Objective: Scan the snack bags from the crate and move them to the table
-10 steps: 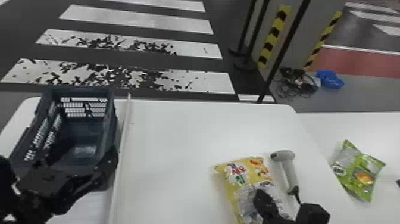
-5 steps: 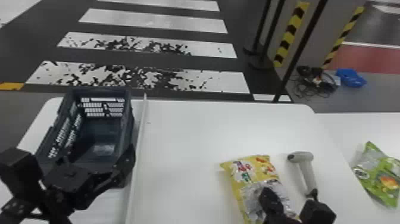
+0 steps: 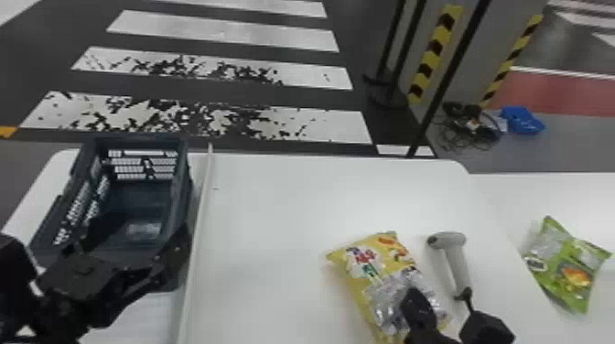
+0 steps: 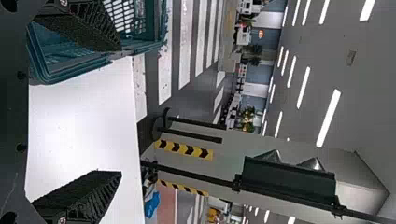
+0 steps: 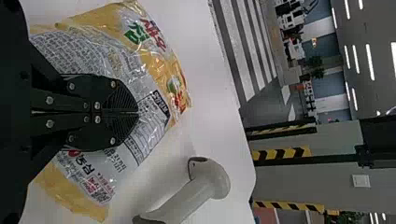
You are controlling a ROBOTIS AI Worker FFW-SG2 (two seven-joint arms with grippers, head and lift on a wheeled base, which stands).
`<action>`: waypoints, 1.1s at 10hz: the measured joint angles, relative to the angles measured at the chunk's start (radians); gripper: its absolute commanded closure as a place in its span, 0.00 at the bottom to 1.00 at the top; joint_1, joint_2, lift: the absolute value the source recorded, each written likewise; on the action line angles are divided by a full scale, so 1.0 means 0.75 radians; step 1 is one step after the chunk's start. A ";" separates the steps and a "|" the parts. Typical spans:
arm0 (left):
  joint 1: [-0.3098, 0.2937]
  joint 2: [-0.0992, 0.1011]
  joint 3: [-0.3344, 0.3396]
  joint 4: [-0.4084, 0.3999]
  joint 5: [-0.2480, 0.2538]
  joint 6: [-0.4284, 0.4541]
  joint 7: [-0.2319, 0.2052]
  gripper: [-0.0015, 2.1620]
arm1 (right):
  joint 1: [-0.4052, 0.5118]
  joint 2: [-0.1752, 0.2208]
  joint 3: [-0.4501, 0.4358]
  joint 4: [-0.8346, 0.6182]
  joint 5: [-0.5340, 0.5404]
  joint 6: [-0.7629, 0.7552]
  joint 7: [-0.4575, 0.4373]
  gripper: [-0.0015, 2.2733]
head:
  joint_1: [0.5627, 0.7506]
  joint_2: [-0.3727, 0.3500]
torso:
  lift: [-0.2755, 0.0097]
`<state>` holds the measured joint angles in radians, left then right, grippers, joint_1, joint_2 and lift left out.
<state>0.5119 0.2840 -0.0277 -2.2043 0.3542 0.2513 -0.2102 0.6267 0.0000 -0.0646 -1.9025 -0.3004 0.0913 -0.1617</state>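
Right gripper (image 3: 414,299): fingers together, over the yellow snack bag (image 3: 359,270) lying on the white table (image 3: 265,251). Left gripper (image 3: 137,233): fingers apart, at the crate (image 3: 181,196). Scanner (image 3: 455,263) beside the bag; green bag (image 3: 565,267) farther right. Beyond: crosswalk floor (image 3: 219,36), hazard tape (image 3: 428,64).

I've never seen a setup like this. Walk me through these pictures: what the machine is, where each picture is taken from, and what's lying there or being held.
This is a two-armed robot. One picture looks down from its head; the other two come from cameras on its wrists and appear sideways.

On the white table stand a dark crate at the robot's left and, to the right, a yellow snack bag beside a grey handheld scanner. A green snack bag lies farther right.

The left gripper, by the crate, is open and empty. The right gripper is closed over the yellow bag; whether it pinches the wrapping, I can't tell.
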 measured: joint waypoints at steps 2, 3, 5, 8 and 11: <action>-0.010 0.009 0.003 0.003 0.014 -0.001 0.000 0.02 | 0.036 0.000 0.025 0.013 0.012 -0.036 -0.012 0.99 | 0.70 0.27 | 0.63; -0.016 0.010 -0.001 0.009 0.016 -0.001 0.000 0.02 | 0.051 0.000 0.052 0.007 0.025 -0.045 -0.026 0.99 | 0.70 0.28 | 0.63; -0.022 0.008 -0.006 0.016 0.016 -0.001 0.000 0.02 | 0.094 0.000 0.127 -0.043 0.063 -0.044 -0.064 0.99 | 0.70 0.34 | 0.63; -0.021 0.006 -0.004 0.015 0.016 -0.001 0.002 0.02 | 0.153 0.000 0.179 -0.188 0.121 -0.026 -0.108 0.99 | 0.70 0.37 | 0.63; -0.023 -0.002 -0.019 0.003 0.012 -0.001 0.004 0.02 | 0.162 -0.005 0.167 -0.266 0.137 -0.032 -0.057 0.99 | 0.70 0.36 | 0.63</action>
<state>0.4948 0.2827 -0.0418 -2.2020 0.3635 0.2509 -0.2069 0.7485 -0.0035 0.0605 -2.1023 -0.1977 0.0674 -0.2044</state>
